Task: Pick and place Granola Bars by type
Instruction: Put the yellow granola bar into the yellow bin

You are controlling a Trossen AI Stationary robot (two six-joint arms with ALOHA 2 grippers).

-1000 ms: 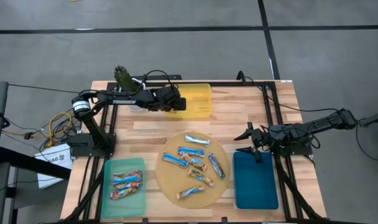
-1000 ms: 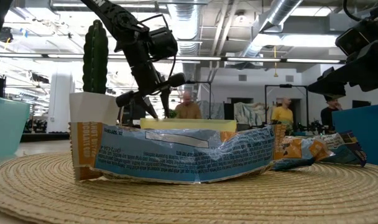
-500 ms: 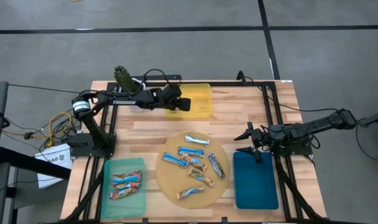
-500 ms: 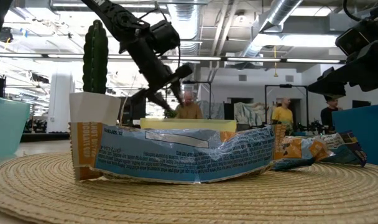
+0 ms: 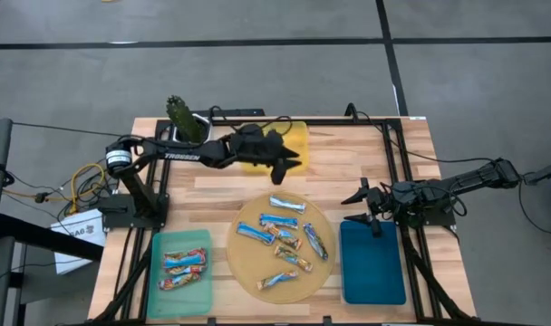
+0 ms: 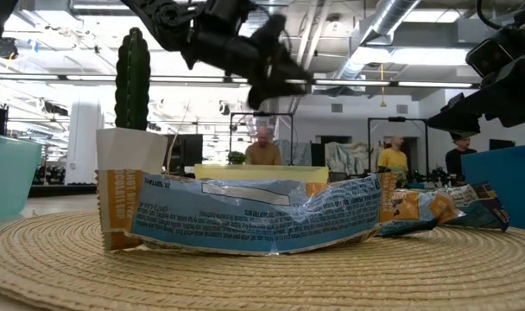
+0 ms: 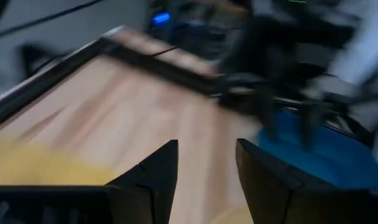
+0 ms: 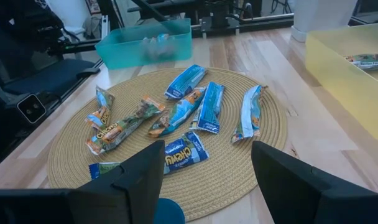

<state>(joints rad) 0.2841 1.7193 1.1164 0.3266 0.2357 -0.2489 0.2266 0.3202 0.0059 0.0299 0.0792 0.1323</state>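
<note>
Several granola bars [image 5: 283, 237] lie loose on a round woven mat [image 5: 248, 267] at the table's middle near side; the right wrist view shows them too [image 8: 198, 109]. More bars [image 5: 185, 264] lie in a teal tray [image 5: 163, 243] at the near left. One bar [image 8: 369, 60] lies in the yellow tray [image 5: 298, 136] at the far side. My left gripper [image 5: 292, 163] hangs open and empty over the yellow tray's near edge, pointing about level [image 7: 204, 155]. My right gripper [image 5: 357, 206] waits open at the right, above the blue tray's far end.
An empty blue tray [image 5: 372, 264] sits at the near right. A potted cactus [image 5: 178, 113] stands at the far left corner. Black frame rails run along the table's left, right and far sides. Bare wood lies between the yellow tray and the mat.
My left gripper has risen out of the yellow tray and swung toward the table's right and near side. It has tipped up from pointing down to about level and rolled about its own axis. The bars have not moved.
</note>
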